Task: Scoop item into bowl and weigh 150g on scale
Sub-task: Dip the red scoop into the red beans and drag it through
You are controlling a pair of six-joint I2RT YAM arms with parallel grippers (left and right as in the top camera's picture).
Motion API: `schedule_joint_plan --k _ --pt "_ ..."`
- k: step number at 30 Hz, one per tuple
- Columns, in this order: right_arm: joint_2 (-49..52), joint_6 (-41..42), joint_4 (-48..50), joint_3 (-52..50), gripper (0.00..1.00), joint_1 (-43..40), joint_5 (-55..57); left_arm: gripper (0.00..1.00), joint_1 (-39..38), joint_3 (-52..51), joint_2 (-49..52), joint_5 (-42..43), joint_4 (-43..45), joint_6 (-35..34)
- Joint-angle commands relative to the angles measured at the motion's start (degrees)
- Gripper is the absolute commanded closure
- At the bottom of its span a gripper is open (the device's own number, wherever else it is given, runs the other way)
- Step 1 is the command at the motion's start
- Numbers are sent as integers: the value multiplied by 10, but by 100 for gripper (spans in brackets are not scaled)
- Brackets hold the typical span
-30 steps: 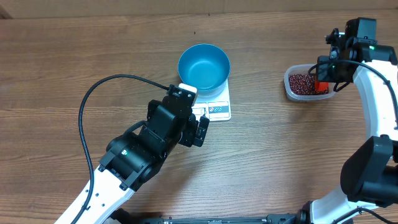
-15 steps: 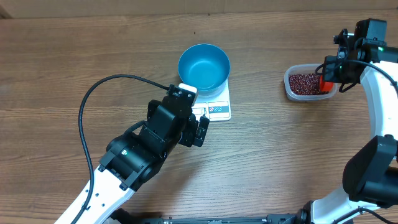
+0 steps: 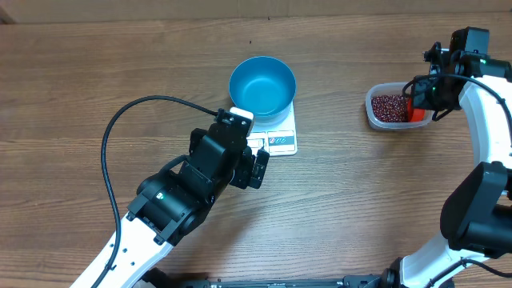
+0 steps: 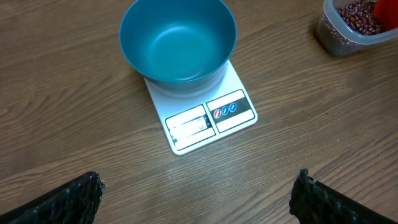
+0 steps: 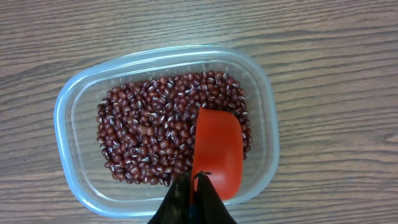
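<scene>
Overhead view: the left arm reaches up from the lower left across the wooden table [image 3: 120,64], a black cable [image 3: 120,120] looping behind it. The left gripper [image 3: 258,164] hovers just short of the scale [image 3: 280,140], its jaws spread wide and holding nothing. The right arm bends in from the right edge. The right gripper [image 3: 422,100] points down over the clear plastic tub [image 3: 372,112], its jaws clamped on the handle of a red measuring scoop [image 3: 415,110].

On the scale's front edge a display window sits beside a label panel with small red and blue round marks; any writing is too small to read.

The blue bowl [image 3: 262,84] stands on the scale, its inside bare blue. The dark red beans [image 5: 149,143] lie in the tub, well to the right of the scale. The scoop's cup rests among them at the tub's right side.
</scene>
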Motion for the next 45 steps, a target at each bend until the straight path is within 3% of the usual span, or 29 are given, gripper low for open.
schedule_joint_plan --k 1,15,36,45 --pt "11 -3 1 -5 96 -1 -13 0 4 0 3 -7 2 -7" --pt "12 -4 55 -84 96 -1 -59 1 4 0 3 -7 2 -8" --pt "17 -4 57 -90 96 -3 -123 0 4 0 3 -7 2 -8" --pt "18 -5 55 -91 96 -57 -220 0 4 0 3 -7 2 -8"
